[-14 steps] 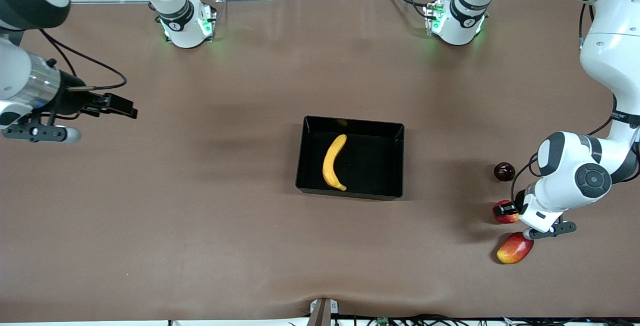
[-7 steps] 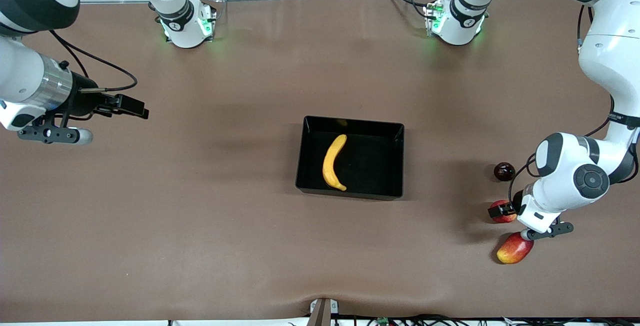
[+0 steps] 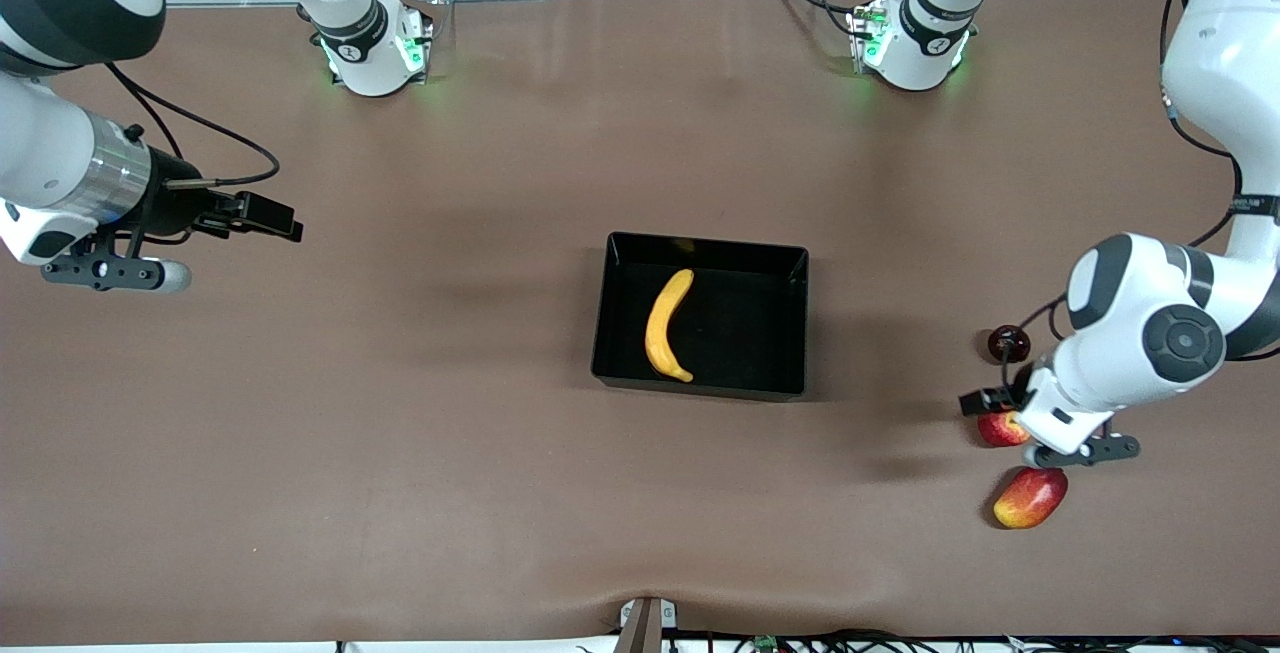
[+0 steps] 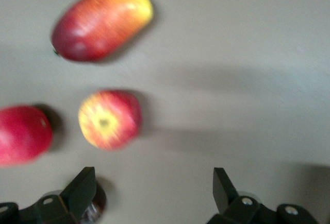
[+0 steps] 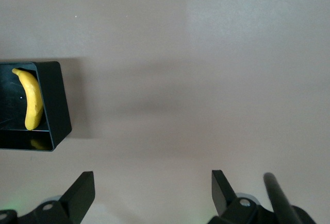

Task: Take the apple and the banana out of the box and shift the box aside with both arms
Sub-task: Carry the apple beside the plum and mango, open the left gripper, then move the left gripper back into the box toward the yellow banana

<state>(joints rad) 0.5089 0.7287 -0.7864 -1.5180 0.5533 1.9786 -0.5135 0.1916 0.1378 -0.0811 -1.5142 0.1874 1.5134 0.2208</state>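
Even overhead light gives soft, faint shadows on the table (image 3: 400,493) (pale glare streaks near its top edge). The left wrist view is blurred; the box (image 3: 790,313) gleams glossily.

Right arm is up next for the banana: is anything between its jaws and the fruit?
Nothing visible. The right gripper, jaws open, hangs over bare table toward the right arm's end. Only open table lies between it and the box; the banana lies alone inside, uncovered. The box's upright wall means reaching in from above.

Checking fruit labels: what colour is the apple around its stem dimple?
Yellowish, ringed by red skin on the apple; clearest in the left wrist view.
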